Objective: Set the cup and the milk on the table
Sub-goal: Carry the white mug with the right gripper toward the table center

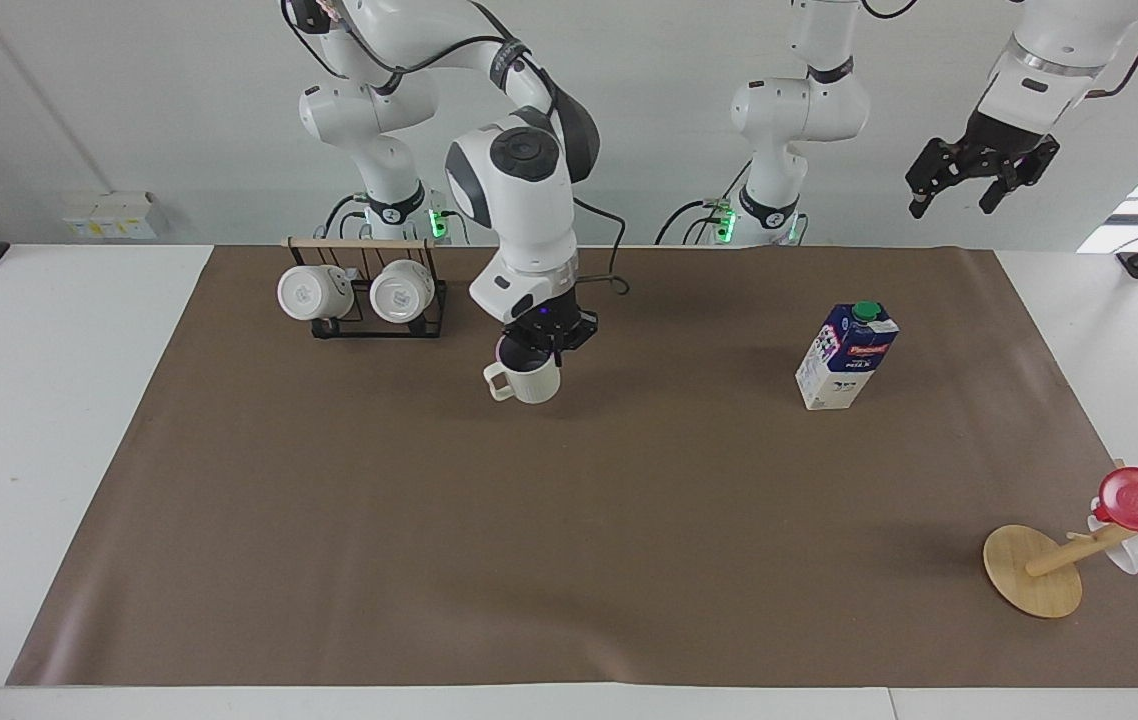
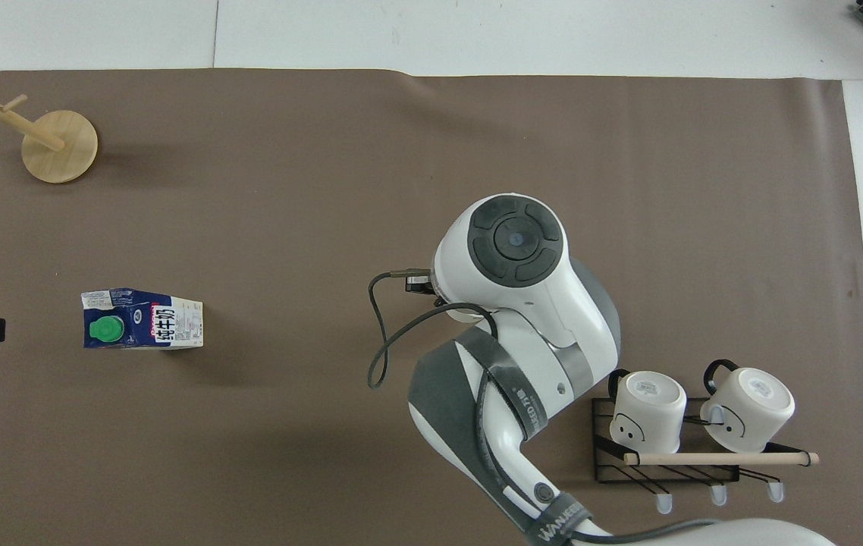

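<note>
right gripper (image 1: pixel 541 345) was clamped on the cup (image 1: pixel 527 381) by its rim, so it hung upright over the table (image 1: pixel 569 560); left gripper (image 1: pixel 979 172) waited, fingers apart.

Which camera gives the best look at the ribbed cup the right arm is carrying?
The facing view. There the cup hangs in plain sight from the right gripper, handle and ribbed wall visible, just above the brown sheet. In the overhead view the arm's own body hides most of the cup.

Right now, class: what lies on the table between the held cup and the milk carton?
Nothing: in the facing view only bare brown sheet runs from the cup, gripped by the right gripper, to the milk carton.
</note>
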Robot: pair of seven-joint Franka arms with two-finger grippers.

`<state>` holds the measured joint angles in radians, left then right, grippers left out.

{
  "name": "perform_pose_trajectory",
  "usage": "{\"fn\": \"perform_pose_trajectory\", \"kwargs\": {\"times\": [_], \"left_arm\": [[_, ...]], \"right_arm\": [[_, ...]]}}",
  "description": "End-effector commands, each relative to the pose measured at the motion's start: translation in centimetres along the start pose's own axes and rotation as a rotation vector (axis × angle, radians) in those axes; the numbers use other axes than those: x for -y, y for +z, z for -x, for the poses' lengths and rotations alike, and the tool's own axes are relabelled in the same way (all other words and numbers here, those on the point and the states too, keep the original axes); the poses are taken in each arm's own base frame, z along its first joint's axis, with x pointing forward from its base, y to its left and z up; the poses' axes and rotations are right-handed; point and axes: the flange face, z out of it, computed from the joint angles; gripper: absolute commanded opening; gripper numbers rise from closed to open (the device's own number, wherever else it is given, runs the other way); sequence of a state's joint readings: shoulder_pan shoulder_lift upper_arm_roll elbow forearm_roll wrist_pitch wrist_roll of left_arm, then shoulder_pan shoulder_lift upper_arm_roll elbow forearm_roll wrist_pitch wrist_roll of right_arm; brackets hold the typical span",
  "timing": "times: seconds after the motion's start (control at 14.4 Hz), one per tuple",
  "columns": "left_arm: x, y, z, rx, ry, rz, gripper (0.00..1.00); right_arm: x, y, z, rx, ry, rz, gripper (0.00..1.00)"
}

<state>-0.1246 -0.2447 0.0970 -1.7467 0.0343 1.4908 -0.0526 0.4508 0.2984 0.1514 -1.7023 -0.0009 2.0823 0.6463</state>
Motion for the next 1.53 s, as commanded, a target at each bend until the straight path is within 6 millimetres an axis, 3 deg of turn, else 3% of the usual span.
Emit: {"fn": "perform_pose_trajectory", "kwargs": {"times": [0.0,0.56,1.04,1.39,1.46], "left_arm": [[0.2,-0.5,0.2,0.004,0.005,-0.013,1.0],[0.3,-0.6,0.3,0.002,0.003,-0.013,1.0],[0.5,-0.6,0.3,0.002,0.0,-0.012,1.0],[0.5,-0.6,0.3,0.002,-0.004,-0.012,1.0],[0.4,-0.6,0.3,0.002,-0.003,-0.012,1.0]], "right_arm": [[1.3,3.0,-0.1,-0.064,0.038,0.029,0.0],[1.3,7.7,0.8,-0.088,0.026,0.082,0.0],[1.6,7.9,0.9,-0.105,0.036,0.071,0.0],[2.9,8.7,1.7,-0.107,0.028,0.063,0.0],[2.7,8.8,1.6,-0.104,0.03,0.065,0.04]]}}
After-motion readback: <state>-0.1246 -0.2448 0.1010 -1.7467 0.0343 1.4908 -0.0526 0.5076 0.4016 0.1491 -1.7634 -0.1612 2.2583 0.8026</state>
